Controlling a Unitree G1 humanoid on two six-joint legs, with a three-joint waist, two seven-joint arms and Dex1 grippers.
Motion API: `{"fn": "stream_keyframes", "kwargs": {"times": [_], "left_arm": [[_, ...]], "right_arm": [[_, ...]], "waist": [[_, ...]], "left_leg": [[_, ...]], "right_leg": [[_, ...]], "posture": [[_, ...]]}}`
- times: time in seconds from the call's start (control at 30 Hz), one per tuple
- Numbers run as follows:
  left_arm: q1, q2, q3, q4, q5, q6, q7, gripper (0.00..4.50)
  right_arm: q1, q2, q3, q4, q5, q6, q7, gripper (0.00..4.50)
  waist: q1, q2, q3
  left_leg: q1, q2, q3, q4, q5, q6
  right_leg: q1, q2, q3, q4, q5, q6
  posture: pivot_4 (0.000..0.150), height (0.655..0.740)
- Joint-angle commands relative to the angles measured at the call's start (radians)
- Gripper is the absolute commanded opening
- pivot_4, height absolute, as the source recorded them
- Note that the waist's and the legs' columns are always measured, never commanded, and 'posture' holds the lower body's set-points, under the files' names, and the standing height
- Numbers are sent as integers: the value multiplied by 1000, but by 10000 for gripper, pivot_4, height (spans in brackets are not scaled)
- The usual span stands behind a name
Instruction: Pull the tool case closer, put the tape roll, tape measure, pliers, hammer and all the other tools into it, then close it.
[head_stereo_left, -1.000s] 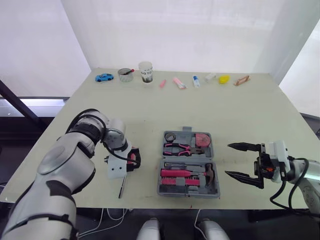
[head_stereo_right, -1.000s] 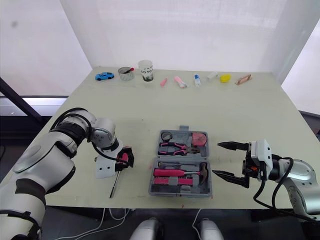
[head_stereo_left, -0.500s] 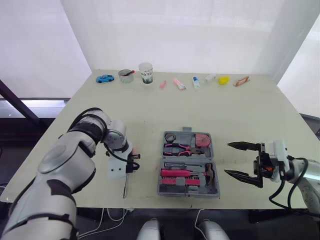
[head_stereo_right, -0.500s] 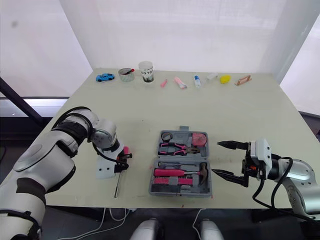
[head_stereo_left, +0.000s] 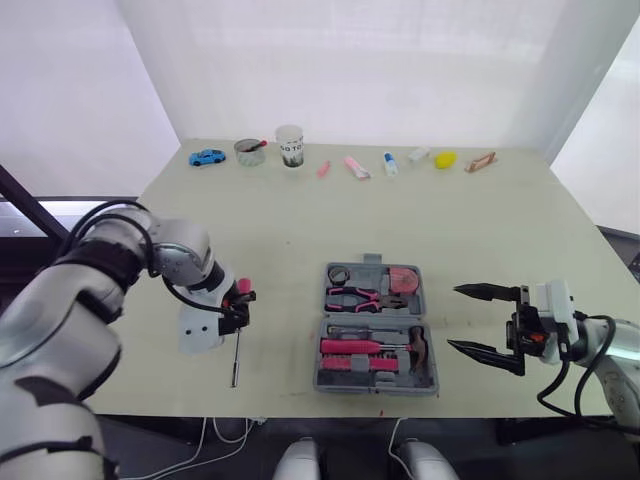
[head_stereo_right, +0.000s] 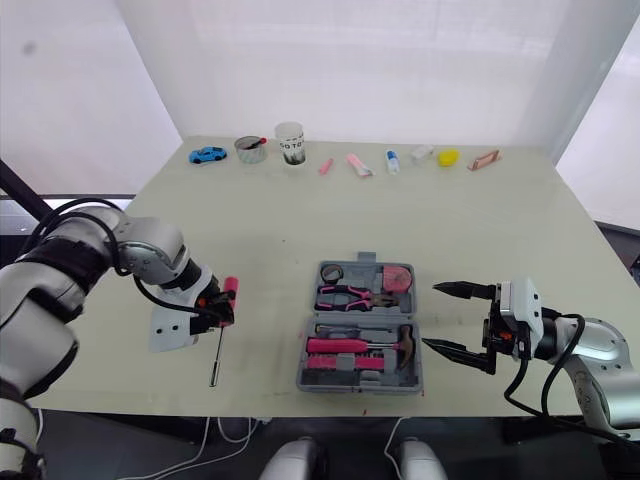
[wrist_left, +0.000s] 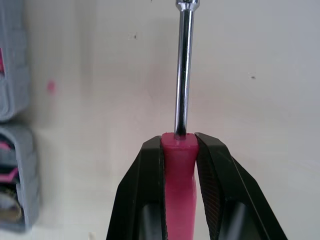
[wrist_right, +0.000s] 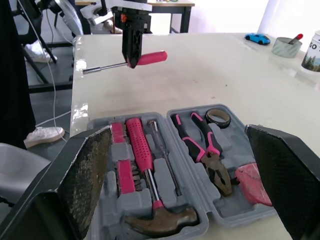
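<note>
- Toward the desk's (head_stereo_left: 470, 225) front left corner, the left tool (head_stereo_left: 238, 308) was clamped shut on a pink-handled screwdriver (head_stereo_left: 236, 352). It pinched the handle close to where the metal shaft comes out. The screwdriver seemed to be held clear of the desk, its shaft aimed at the front edge. With so narrow a hold near one end of the handle, the screwdriver could swivel between the fingers or slip out during the carry.
- At the middle of the front edge lay the tool case (head_stereo_left: 373, 264), open flat. The tape roll (head_stereo_left: 340, 273), pliers (head_stereo_left: 355, 295) and tape measure (head_stereo_left: 403, 279) sat in its far half, and the hammer (head_stereo_left: 418, 345) in its near half.
- A free slot for the screwdriver could not be made out. The long shaft might catch the case's rim or land across tools already packed. If it failed to seat, the lid would probably not shut. A hard push downward could also shove the case, which sat close to the front edge.
- Just beside the case's right edge hovered the right tool (head_stereo_left: 455, 318), its fingers spread wide and holding nothing. If it moved in early, it could knock the case or meet the left arm over it.
</note>
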Motion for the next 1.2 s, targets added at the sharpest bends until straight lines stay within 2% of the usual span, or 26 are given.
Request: {"fn": "stream_keyframes", "kwargs": {"times": [0.03,0.2,0.37,0.43,0.5,0.6,0.7,0.93,1.07,1.2], "left_arm": [[46,18,72,-89,-90,125,-52,3890],[223,7,235,-141,-115,412,42,3890],[301,2,358,-186,-148,624,31,3890],[390,12,433,-267,-199,763,38,3890],[536,17,530,-403,-302,964,32,3890],[756,0,711,-682,-514,1424,27,3890],[851,-12,818,-874,-595,1721,40,3890],[864,-75,937,-1070,-713,2234,125,3890],[799,-212,1055,-1167,-791,2622,259,3890],[744,-312,1094,-1237,-803,2862,369,3890]], "right_arm": [[-6,3,-12,-27,10,-14,-5,45000],[-5,5,-14,-25,12,-13,-4,45000],[2,5,-17,-27,12,-16,-1,45000],[-5,5,-18,-17,11,-19,2,45000],[-20,6,-18,2,10,-22,7,45000],[-30,3,-25,29,13,-29,23,45000],[-38,1,-26,42,15,-31,35,45000],[-52,7,-19,62,12,-38,51,45000],[-59,15,-9,68,9,-39,54,45000],[-58,15,-10,70,9,-40,59,45000]], "waist": [[3,0,0],[-2,0,0],[-3,0,0],[-5,0,0],[-8,0,0],[-15,2,0],[-19,1,0],[-20,1,0],[-22,0,0],[-23,0,0]], "left_leg": [[0,0,0,0,0,0],[0,0,0,1,0,0],[0,1,-1,1,0,0],[0,1,0,1,0,0],[0,1,1,0,0,0],[2,2,2,-1,0,0],[0,2,1,0,0,0],[2,0,-1,0,0,0],[0,0,-3,0,0,0],[1,0,-4,0,0,0]], "right_leg": [[0,0,0,0,0,0],[0,0,0,1,0,0],[0,1,-1,1,0,0],[0,1,-1,1,0,0],[0,1,0,1,0,0],[-1,-1,1,1,0,0],[-1,-1,-1,1,0,0],[0,1,-1,2,0,0],[0,1,-2,2,0,0],[0,1,-2,1,0,0]], "posture": [[1500,7400],[1500,7400],[1500,7400],[1500,7400],[1500,7400],[1500,7400],[1500,7400],[1500,7400],[1500,7400],[1500,7400]]}}
